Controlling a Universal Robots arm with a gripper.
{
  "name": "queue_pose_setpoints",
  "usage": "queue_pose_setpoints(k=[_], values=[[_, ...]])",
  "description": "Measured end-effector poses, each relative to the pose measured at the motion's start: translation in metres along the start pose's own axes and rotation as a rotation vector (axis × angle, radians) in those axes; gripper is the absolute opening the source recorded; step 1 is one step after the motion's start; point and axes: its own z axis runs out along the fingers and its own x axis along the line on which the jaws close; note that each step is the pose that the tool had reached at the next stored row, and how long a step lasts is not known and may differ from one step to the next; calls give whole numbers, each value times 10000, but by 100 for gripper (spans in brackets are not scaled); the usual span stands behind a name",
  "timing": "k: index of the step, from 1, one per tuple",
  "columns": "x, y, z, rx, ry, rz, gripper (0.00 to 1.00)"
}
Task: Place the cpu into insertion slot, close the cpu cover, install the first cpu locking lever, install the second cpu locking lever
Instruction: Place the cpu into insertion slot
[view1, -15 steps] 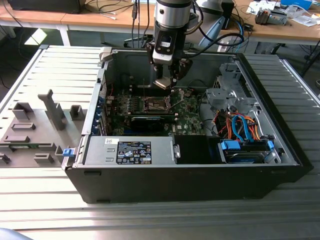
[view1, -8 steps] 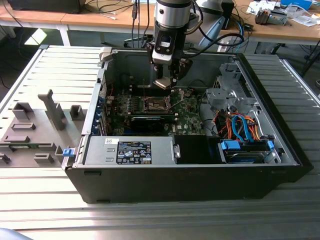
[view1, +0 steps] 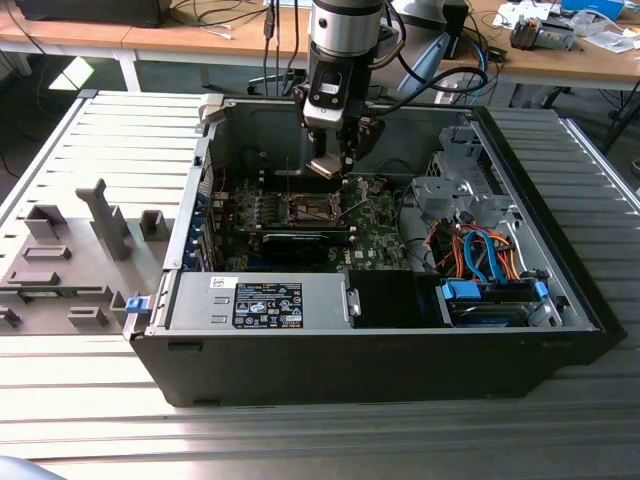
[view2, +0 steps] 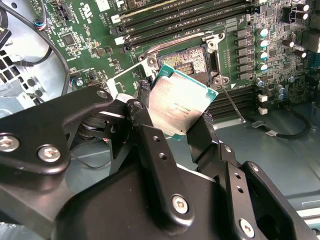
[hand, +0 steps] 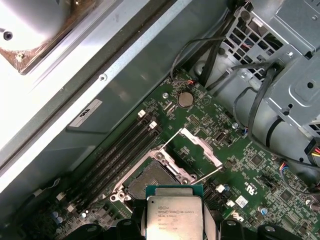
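Nearest lies the ribbed grey metal table (view1: 300, 440), with pale grey plastic holding blocks (view1: 60, 265) on it at the exterior view's left. On the table stands the open black computer case (view1: 350, 345). Just behind its near wall sit a grey box-shaped power supply with a black label (view1: 260, 300) and, to the exterior view's right, a blue-fronted drive bay with orange and blue cables (view1: 490, 275).

Farther in is the green motherboard (view1: 375, 235), with a long black card (view1: 295, 243) along its near edge. Beyond the card is the insertion slot, a small square socket with a dark contact field inside a metal frame (hand: 150, 180); it lies bare. The cpu cover, a thin grey metal plate with a square window (hand: 202, 150), stands swung up and open beside it, and a thin wire locking lever (view2: 232, 102) sticks out free. Long narrow dark memory slots (hand: 120, 150) run beside the socket.

Above the socket and apart from it hangs the black gripper (view2: 172, 112). Its fingers (view2: 142, 100) pinch the cpu, a small flat square chip with a silvery metal top (view2: 182, 105), by two opposite edges. The chip is tilted and not seated.

Farthest are wooden desks (view1: 560, 60) strewn with cables.
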Motion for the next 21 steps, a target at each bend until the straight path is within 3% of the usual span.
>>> queue_pose_setpoints(k=[21], values=[[0,0,1,-4,-13,330,54]])
